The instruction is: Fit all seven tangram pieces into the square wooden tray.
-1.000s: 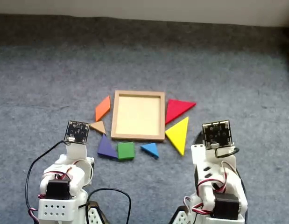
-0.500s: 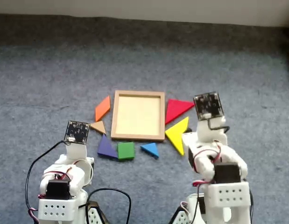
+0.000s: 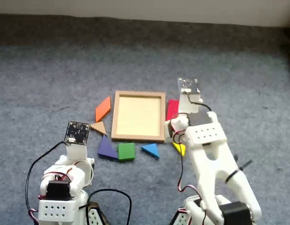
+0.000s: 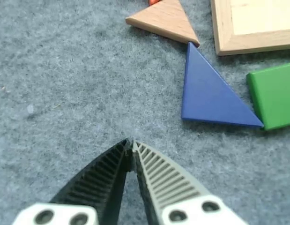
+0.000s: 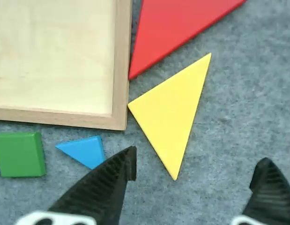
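Opening pick: the right hand (image 5: 196,165), spread wide and empty, hangs over the yellow triangle (image 5: 170,112). The triangle lies on the grey counter (image 3: 51,70), touching the lower right corner of the square wooden tray (image 3: 138,94) at the centre of the high frame. The tray is bare. Next, by the look of it, the hand must drop astride the triangle and pinch (a thin, flat piece offers little edge). The left hand (image 4: 131,145), clenched on nothing, sits at lower left. A second ago the right arm was folded back at lower right; it has since swung forward.
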